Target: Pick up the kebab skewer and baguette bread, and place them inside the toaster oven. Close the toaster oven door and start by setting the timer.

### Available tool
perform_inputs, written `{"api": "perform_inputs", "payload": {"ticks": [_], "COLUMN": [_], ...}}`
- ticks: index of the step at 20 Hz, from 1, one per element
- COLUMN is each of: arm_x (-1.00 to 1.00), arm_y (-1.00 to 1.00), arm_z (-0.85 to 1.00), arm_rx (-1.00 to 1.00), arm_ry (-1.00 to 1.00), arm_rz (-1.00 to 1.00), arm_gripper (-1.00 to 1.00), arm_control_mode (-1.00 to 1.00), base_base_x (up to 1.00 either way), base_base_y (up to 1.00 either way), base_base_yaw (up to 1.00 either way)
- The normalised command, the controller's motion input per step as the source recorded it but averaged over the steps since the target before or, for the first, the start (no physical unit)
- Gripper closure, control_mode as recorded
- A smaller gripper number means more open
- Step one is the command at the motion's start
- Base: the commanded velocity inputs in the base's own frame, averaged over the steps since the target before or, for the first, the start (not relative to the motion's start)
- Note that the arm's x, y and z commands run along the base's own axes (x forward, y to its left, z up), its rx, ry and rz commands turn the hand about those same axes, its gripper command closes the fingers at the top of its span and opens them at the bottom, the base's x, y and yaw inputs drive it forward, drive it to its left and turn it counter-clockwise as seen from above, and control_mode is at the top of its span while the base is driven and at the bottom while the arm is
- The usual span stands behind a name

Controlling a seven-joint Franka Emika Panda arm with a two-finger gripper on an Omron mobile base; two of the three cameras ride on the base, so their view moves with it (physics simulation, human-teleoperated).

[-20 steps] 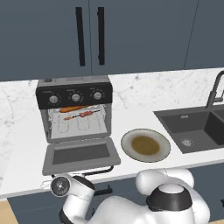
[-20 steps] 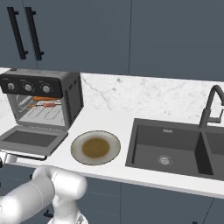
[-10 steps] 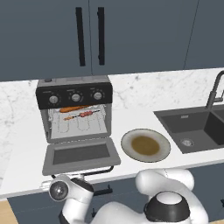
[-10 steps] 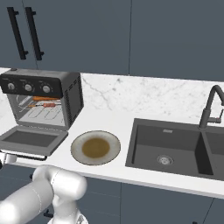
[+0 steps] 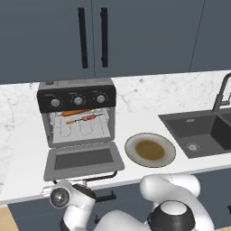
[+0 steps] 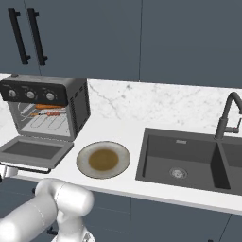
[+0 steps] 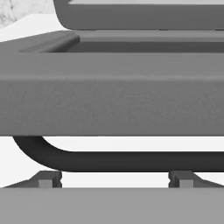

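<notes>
The toaster oven (image 5: pixel 76 97) (image 6: pixel 71 101) stands on the counter with its door (image 5: pixel 83 159) (image 6: pixel 33 150) dropped flat open. On its wire rack lie the orange baguette bread (image 5: pixel 74 112) (image 6: pixel 47 107) and, just in front of it, the thin kebab skewer (image 5: pixel 86 118) (image 6: pixel 51 114). My gripper (image 7: pixel 114 180) is open and holds nothing. It hangs low in front of the counter edge, looking straight at the door's front edge (image 7: pixel 112 100), and the black bar handle (image 7: pixel 131 161) (image 5: pixel 97 177) sits just above its fingertips.
An empty round plate (image 5: pixel 150 150) (image 6: pixel 103 159) sits right of the open door. Further right are a dark sink (image 5: pixel 198 128) (image 6: pixel 189 158) and its faucet (image 6: pixel 227 113). Dark wall cabinets hang above the marble counter.
My hand has sunk slightly lower in front of the open door. The food, the door and the plate have not moved, and the jaws stay wide apart.
</notes>
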Motion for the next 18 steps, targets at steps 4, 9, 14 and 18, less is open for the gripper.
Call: {"api": "perform_inputs", "payload": {"ticks": [4, 9, 14, 18], "arm_x": [0.45, 0.35, 0.24, 0.26], "arm_y": [-0.26, -0.14, -0.16, -0.2], "arm_z": [0.09, 0.51, 0.91, 0.89], "arm_rx": [0.0, 0.0, 0.0, 0.0], "arm_ry": [-0.05, -0.12, -0.1, -0.07], "arm_rz": [0.0, 0.0, 0.0, 0.0], "arm_gripper": [-1.0, -1.0, -1.0, -1.0], "arm_control_mode": [-1.0, -1.0, -1.0, -1.0], "base_base_x": [0.0, 0.0, 0.0, 0.0], "base_base_y": [0.0, 0.0, 0.0, 0.0], "base_base_yaw": [0.0, 0.0, 0.0, 0.0]}}
